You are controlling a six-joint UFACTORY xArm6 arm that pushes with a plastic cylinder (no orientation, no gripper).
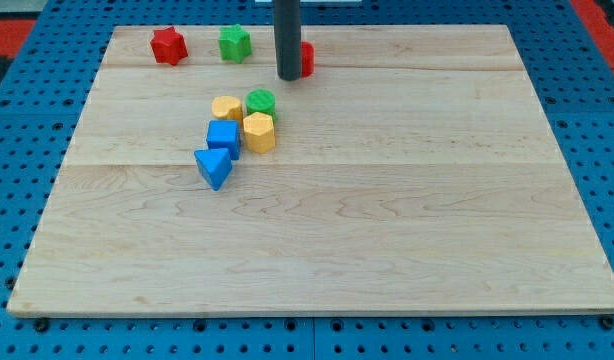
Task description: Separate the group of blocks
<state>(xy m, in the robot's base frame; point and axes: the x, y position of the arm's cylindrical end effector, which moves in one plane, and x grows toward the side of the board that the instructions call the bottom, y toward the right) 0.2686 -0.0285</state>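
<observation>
No fingers here, only my tip point(289, 76), holding nothing, right by a red block point(306, 59) at the worktop point(387, 230) top. Group sits below: green cylinder point(260, 101), yellow hexagon point(258, 131), another yellow block point(227, 108), blue cube point(224, 136), blue triangle point(214, 167). Pushing straight in might slide all together.

Bright even light, soft shadows, sharp

A pale wooden board point(387, 230) lies on blue pegboard point(17, 200) — red patches at the top corners.
</observation>
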